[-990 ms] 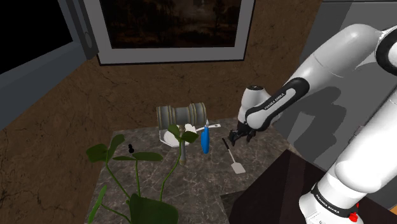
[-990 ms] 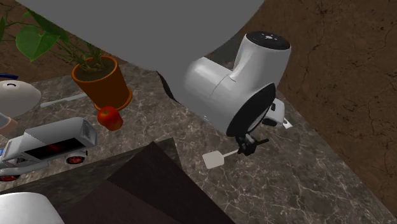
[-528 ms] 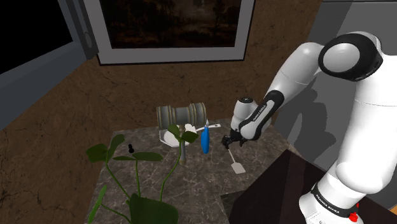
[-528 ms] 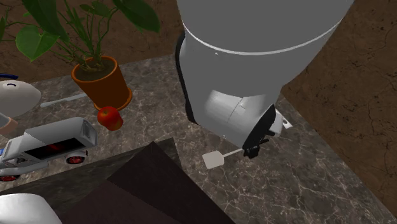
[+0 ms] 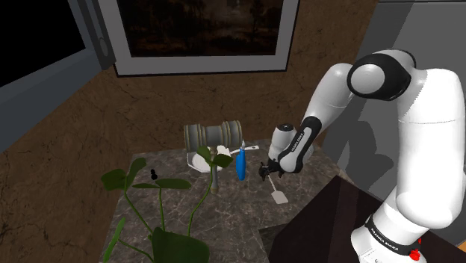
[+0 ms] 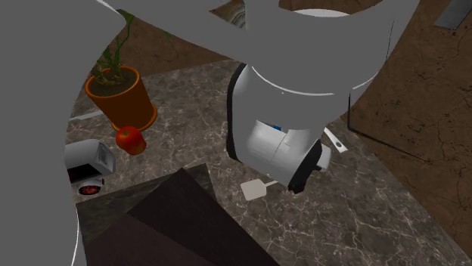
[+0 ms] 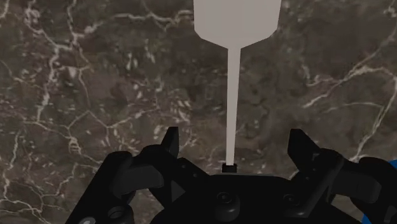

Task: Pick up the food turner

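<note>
Gripper (image 7: pixel 234 143) has come down over the last second and now straddles the food turner (image 7: pixel 233 70) handle, fingers spread, not touching it. Turner unmoved, flat on the marble counter (image 7: pixel 76 76). Ready to close, I'd say.

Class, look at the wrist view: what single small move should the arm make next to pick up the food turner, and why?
Probably shut the fingers. The gripper stands open, and the thin stem of the food turner runs centred between them, untouched, lying flat on the dark veined counter.
</note>
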`<control>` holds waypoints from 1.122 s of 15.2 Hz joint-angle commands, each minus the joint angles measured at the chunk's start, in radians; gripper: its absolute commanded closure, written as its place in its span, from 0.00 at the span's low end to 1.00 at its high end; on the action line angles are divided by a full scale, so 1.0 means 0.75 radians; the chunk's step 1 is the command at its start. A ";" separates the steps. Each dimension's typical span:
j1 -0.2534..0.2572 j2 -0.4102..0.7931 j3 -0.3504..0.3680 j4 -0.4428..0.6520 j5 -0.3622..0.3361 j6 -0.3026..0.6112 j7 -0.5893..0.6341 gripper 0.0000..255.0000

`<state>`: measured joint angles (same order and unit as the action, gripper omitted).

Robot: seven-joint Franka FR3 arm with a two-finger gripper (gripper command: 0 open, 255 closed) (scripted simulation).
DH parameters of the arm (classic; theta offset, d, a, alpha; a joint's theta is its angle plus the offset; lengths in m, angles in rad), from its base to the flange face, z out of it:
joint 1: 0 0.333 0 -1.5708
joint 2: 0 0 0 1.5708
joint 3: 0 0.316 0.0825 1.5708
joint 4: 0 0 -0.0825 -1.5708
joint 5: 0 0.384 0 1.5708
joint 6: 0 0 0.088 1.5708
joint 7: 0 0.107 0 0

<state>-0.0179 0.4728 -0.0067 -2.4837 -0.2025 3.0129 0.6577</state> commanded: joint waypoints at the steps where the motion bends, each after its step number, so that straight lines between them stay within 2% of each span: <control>1: 0.006 0.036 -0.008 0.015 -0.004 0.022 0.003 0.00; 2: 0.006 0.036 -0.008 0.015 -0.004 0.023 0.003 0.00; 3: 0.006 0.033 -0.008 0.012 -0.004 0.023 0.004 1.00; 12: 0.006 0.036 -0.008 0.015 -0.003 0.022 0.003 1.00; 17: -0.020 -0.074 0.021 -0.021 0.010 -0.053 -0.013 1.00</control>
<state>-0.0306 0.4328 0.0055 -2.4931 -0.1971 2.9832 0.6493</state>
